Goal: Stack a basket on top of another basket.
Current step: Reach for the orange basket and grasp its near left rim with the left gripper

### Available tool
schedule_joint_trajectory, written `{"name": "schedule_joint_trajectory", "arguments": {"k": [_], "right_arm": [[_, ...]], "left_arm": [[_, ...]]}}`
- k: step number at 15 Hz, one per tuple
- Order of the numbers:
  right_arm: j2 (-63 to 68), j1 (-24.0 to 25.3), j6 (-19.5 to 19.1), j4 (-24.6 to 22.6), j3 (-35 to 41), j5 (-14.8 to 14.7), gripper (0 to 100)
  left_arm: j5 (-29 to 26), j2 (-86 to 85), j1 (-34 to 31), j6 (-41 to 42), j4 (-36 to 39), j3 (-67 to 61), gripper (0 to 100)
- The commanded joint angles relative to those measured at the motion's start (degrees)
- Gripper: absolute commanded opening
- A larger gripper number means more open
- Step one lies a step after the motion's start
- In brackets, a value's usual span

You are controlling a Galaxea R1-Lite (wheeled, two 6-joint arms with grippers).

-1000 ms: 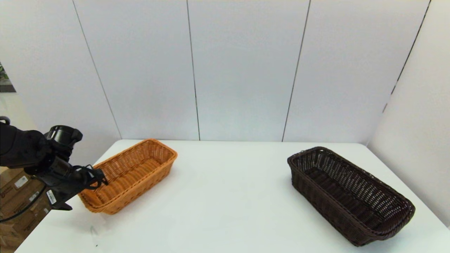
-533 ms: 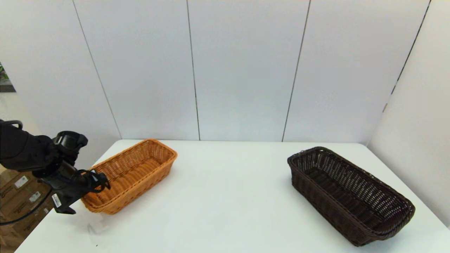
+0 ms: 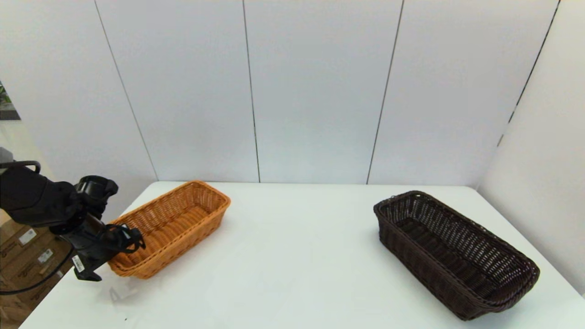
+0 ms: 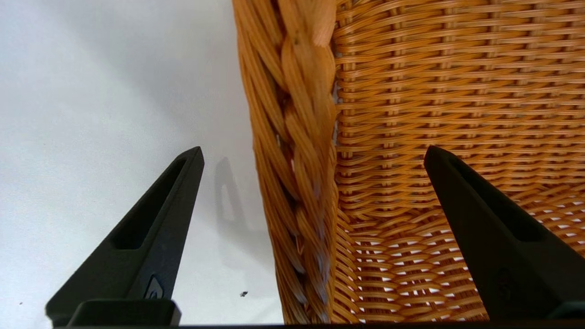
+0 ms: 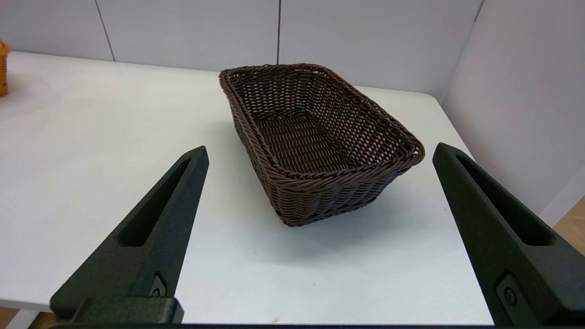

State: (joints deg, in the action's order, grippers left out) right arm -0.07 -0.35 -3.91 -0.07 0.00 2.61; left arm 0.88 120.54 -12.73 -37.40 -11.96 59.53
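Note:
The orange-tan basket (image 3: 173, 224) sits at the table's left, long side running away from me. My left gripper (image 3: 131, 238) is open at its near left corner. In the left wrist view that gripper (image 4: 313, 148) straddles the braided rim (image 4: 297, 137), one finger outside over the table, the other inside over the woven wall (image 4: 457, 91). The dark brown basket (image 3: 452, 251) rests at the right, angled toward the near right corner. My right gripper (image 5: 320, 147) is open, hanging back from the dark basket (image 5: 315, 141), and is out of the head view.
The white table (image 3: 292, 265) is backed by white wall panels behind and on the right. Cardboard boxes (image 3: 23, 256) stand off the table's left edge, under my left arm. Both baskets hold nothing.
My left gripper has crept forward and a little lower onto the orange basket's near left corner. Neither basket has moved.

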Motion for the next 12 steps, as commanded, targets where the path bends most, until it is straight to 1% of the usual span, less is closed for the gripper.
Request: {"name": "schedule_joint_trajectory", "arguments": {"k": [1, 4, 5, 12], "right_arm": [[0.1, 0.0, 0.0, 0.0, 0.0, 0.0, 100], [0.1, 0.0, 0.0, 0.0, 0.0, 0.0, 100], [0.1, 0.0, 0.0, 0.0, 0.0, 0.0, 100], [0.1, 0.0, 0.0, 0.0, 0.0, 0.0, 100]], "left_arm": [[0.0, 1.1, -0.1, -0.7, -0.1, 0.0, 100], [0.0, 1.1, -0.1, -0.7, -0.1, 0.0, 100], [0.0, 1.1, -0.1, -0.7, -0.1, 0.0, 0], [0.0, 1.1, -0.1, -0.7, 0.0, 0.0, 0]]}}
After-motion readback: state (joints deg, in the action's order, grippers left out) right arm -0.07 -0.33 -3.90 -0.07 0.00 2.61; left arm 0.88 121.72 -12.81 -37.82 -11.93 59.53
